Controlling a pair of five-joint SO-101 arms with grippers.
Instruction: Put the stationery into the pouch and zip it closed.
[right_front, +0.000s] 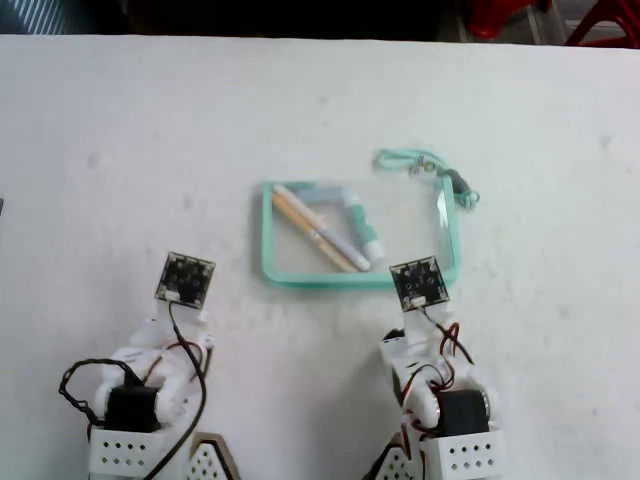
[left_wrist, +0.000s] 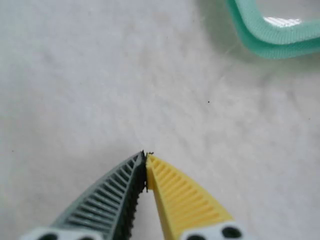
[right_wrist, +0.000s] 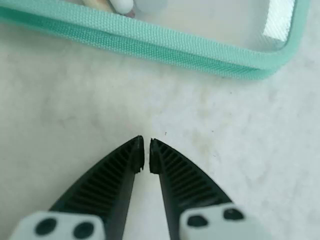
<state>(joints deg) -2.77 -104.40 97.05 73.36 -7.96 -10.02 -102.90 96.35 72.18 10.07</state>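
My left gripper (left_wrist: 146, 156) has its grey and yellow fingers pressed together at the tips, with nothing between them. It hangs low over the bare table (right_front: 150, 130), off the near left corner of the pouch (right_front: 265, 235) and apart from it. A rounded green corner of the pouch shows ahead of the tips in the left wrist view.

My right gripper (right_wrist: 145, 145) is all but closed too (a hairline slit shows between the black tips) and it grips nothing. It points at the pouch's near edge, close to the near right corner, and a strip of table lies between the tips and the green binding. From the high view, that arm's wrist overlaps the same corner.

The pouch lies flat on the table between the arms and beyond them. It is clear-faced with a green border. The stationery (right_front: 322, 232) is inside it, in its left half: several pen-like sticks lying slantwise together. I can't tell from here whether the zip is drawn across. A green strap (right_front: 415, 160) trails from the pouch's far right corner onto the table.
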